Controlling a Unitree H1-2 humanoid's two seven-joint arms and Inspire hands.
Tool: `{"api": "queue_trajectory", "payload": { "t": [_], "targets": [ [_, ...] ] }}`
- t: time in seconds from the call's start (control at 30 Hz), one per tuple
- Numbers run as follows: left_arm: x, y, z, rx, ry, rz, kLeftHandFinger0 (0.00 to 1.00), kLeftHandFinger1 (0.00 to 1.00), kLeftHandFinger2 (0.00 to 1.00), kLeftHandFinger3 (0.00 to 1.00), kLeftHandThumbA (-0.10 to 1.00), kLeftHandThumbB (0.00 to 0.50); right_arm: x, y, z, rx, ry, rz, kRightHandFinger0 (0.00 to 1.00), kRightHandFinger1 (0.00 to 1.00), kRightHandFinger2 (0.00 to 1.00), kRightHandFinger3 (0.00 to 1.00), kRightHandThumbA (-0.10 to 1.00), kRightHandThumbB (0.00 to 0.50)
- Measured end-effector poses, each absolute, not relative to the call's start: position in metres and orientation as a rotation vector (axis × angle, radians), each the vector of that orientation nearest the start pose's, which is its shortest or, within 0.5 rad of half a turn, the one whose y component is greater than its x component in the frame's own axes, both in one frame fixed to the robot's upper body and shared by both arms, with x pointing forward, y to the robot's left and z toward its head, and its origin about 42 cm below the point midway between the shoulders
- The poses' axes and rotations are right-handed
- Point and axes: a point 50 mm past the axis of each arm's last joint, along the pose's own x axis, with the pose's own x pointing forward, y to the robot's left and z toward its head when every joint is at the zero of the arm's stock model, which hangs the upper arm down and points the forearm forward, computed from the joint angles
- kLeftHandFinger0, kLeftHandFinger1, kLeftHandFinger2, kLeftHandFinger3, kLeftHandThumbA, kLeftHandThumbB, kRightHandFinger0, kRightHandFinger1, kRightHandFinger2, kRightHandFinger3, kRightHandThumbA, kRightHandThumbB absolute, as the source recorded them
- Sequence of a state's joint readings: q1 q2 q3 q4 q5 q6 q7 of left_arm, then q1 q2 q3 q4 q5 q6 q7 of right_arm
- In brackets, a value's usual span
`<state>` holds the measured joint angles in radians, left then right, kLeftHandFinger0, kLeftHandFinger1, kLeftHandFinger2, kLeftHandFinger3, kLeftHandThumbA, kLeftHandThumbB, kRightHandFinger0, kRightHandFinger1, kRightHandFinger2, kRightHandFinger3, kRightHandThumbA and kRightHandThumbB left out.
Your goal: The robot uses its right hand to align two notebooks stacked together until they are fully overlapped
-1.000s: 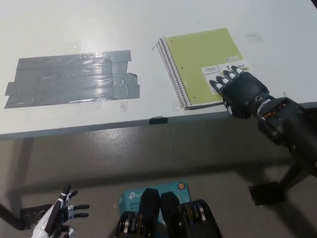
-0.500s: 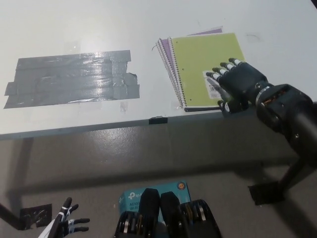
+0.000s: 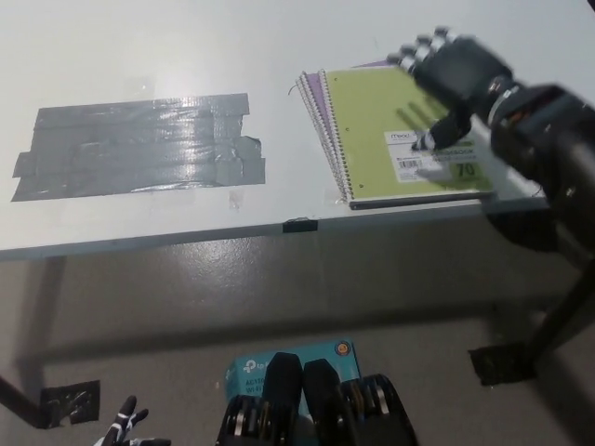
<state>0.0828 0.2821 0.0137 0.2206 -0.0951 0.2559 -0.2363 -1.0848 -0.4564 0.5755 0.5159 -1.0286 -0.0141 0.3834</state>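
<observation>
A green spiral notebook (image 3: 381, 130) lies on the white table (image 3: 279, 56) near its front edge, on top of a purple notebook (image 3: 314, 91) whose strip shows along the left and top edges. My black right hand (image 3: 453, 76) hovers over the green cover's upper right part, fingers spread and open, thumb tip close to the white label (image 3: 428, 158). Only the fingertips of my white left hand (image 3: 130, 432) show at the bottom left, below the table.
A patch of grey tape (image 3: 139, 144) covers the table's left part. A small black clip (image 3: 298, 224) sits on the front edge. On the floor lie a teal box (image 3: 251, 367) and a black table foot (image 3: 507, 362).
My right hand moved from the notebook's lower right corner up to its upper right part. The green notebook shifted right, uncovering the purple one's left strip. My left hand sank lower.
</observation>
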Motion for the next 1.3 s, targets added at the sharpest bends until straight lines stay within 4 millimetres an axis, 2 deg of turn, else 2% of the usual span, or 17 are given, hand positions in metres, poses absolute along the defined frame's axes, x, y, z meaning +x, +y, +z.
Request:
{"api": "queue_trajectory", "payload": {
  "t": [0.13,0.17,0.3,0.4,0.53,0.57,0.67,0.7,0.77,0.8,0.83,0.87,1.03,1.1,1.13,1.2,1.3],
  "targets": [
    [0.227,0.321,0.01,0.108,0.579,-0.135,0.67,0.69,0.72,1.0,1.0,0.5,0.539,-0.206,0.391,-1.908,-0.308,0.272,1.0,1.0,1.0,1.0,1.0,0.5],
    [0.226,0.321,0.01,0.107,0.58,-0.135,0.71,0.72,0.72,1.0,1.0,0.5,0.539,-0.214,0.399,-1.899,-0.307,0.25,1.0,1.0,1.0,1.0,1.0,0.5],
    [0.222,0.322,0.008,0.105,0.588,-0.133,0.69,0.69,0.68,1.0,1.0,0.5,0.53,-0.244,0.435,-1.837,-0.337,0.147,1.0,1.0,1.0,1.0,1.0,0.494],
    [0.222,0.322,0.007,0.104,0.59,-0.133,0.69,0.7,0.68,1.0,1.0,0.5,0.504,-0.266,0.464,-1.778,-0.418,0.048,1.0,1.0,1.0,1.0,1.0,0.455],
    [0.223,0.321,0.008,0.104,0.589,-0.133,0.68,0.67,0.66,1.0,1.0,0.5,0.472,-0.285,0.462,-1.697,-0.466,-0.005,1.0,1.0,1.0,1.0,1.0,0.452],
    [0.223,0.321,0.008,0.103,0.588,-0.133,0.74,0.68,0.68,1.0,1.0,0.5,0.464,-0.289,0.454,-1.676,-0.463,-0.006,1.0,1.0,1.0,1.0,1.0,0.451],
    [0.223,0.32,0.007,0.099,0.588,-0.134,0.71,0.69,0.68,1.0,1.0,0.5,0.438,-0.303,0.432,-1.618,-0.451,-0.019,1.0,1.0,1.0,1.0,1.0,0.471],
    [0.223,0.319,0.007,0.097,0.588,-0.134,0.71,0.7,0.69,1.0,1.0,0.5,0.428,-0.31,0.42,-1.597,-0.434,-0.022,1.0,1.0,1.0,1.0,1.0,0.43],
    [0.224,0.317,0.007,0.094,0.586,-0.135,0.72,0.71,0.69,1.0,1.0,0.5,0.403,-0.327,0.398,-1.545,-0.4,-0.048,1.0,1.0,1.0,1.0,1.0,0.414],
    [0.224,0.317,0.007,0.092,0.587,-0.134,0.74,0.72,0.7,1.0,1.0,0.5,0.389,-0.337,0.384,-1.514,-0.37,-0.06,1.0,1.0,1.0,1.0,1.0,0.36],
    [0.223,0.317,0.007,0.091,0.588,-0.134,0.74,0.72,0.71,1.0,1.0,0.5,0.381,-0.342,0.376,-1.496,-0.352,-0.068,1.0,1.0,1.0,1.0,1.0,0.34],
    [0.223,0.317,0.007,0.091,0.588,-0.134,0.78,0.73,0.71,1.0,1.0,0.5,0.365,-0.355,0.359,-1.459,-0.304,-0.083,1.0,1.0,1.0,1.0,1.0,0.322],
    [0.225,0.316,0.007,0.091,0.584,-0.135,0.73,0.69,0.69,1.0,1.0,0.5,0.295,-0.402,0.282,-1.303,-0.053,-0.141,1.0,1.0,1.0,1.0,1.0,0.364],
    [0.227,0.316,0.009,0.091,0.576,-0.135,0.7,0.7,0.7,1.0,1.0,0.5,0.264,-0.414,0.25,-1.221,0.05,-0.171,1.0,1.0,1.0,1.0,1.0,0.338],
    [0.228,0.317,0.01,0.091,0.573,-0.134,0.7,0.71,0.72,1.0,1.0,0.5,0.252,-0.416,0.236,-1.19,0.093,-0.176,1.0,1.0,1.0,1.0,1.0,0.364],
    [0.23,0.317,0.011,0.091,0.569,-0.132,0.71,0.74,0.75,1.0,1.0,0.5,0.232,-0.415,0.208,-1.122,0.17,-0.169,1.0,1.0,1.0,1.0,1.0,0.308],
    [0.236,0.315,0.014,0.093,0.555,-0.137,0.71,0.73,0.76,1.0,1.0,0.5,0.217,-0.41,0.174,-1.015,0.24,-0.187,1.0,1.0,1.0,1.0,1.0,0.289]
  ]
}}
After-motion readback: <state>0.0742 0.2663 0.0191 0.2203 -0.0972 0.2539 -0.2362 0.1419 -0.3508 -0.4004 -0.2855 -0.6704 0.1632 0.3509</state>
